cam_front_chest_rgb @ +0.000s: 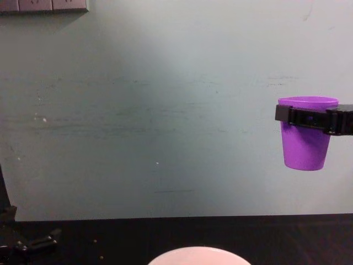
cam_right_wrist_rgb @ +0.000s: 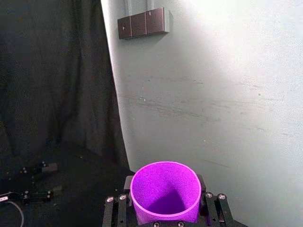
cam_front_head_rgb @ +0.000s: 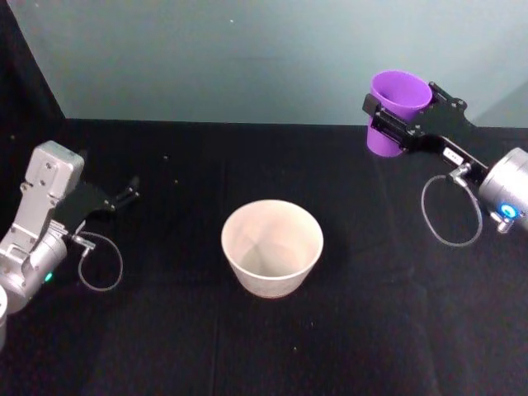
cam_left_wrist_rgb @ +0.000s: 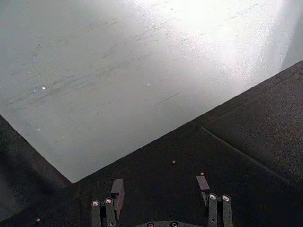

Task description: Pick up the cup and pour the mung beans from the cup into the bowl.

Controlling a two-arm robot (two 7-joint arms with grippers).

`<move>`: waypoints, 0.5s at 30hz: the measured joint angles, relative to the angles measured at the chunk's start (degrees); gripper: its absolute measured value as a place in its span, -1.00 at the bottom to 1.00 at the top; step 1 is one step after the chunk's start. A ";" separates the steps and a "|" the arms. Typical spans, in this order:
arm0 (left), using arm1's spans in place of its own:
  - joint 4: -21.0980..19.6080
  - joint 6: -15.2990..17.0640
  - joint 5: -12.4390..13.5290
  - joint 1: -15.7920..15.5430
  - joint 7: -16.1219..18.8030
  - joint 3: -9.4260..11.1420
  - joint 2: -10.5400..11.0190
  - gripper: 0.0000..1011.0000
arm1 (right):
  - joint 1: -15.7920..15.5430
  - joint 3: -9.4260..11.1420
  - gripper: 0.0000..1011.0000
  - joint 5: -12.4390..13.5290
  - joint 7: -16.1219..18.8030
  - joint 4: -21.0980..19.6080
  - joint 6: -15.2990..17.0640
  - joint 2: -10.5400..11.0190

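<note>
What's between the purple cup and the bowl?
Nothing: in the head view, only bare black table separates the cup, held aloft by the right gripper, from the bowl.

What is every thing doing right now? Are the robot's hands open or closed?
cup: upright, held in the air above the table.
right gripper: shut on the cup, near its rim.
left gripper: open, holding nothing, low over the table.
bowl: upright on the table, looks empty inside.
stray grains: a few, loose on the table.
</note>
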 joint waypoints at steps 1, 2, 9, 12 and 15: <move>0.00 0.00 0.00 0.00 0.00 0.00 0.00 0.98 | 0.00 0.00 0.49 0.00 0.00 0.01 0.00 -0.01; 0.00 0.00 0.00 -0.01 0.00 0.00 0.00 0.98 | 0.00 0.00 0.49 0.00 0.01 0.03 0.00 -0.03; 0.00 0.00 0.00 0.00 0.00 0.00 0.00 0.98 | 0.00 0.03 0.49 -0.01 0.02 0.07 0.00 -0.09; 0.00 0.00 0.00 0.00 0.00 0.00 0.00 0.98 | 0.00 0.04 0.49 -0.02 0.02 0.08 -0.01 -0.11; 0.00 0.00 0.00 -0.01 0.00 0.00 0.00 0.98 | 0.00 0.04 0.49 -0.03 0.02 0.10 -0.01 -0.12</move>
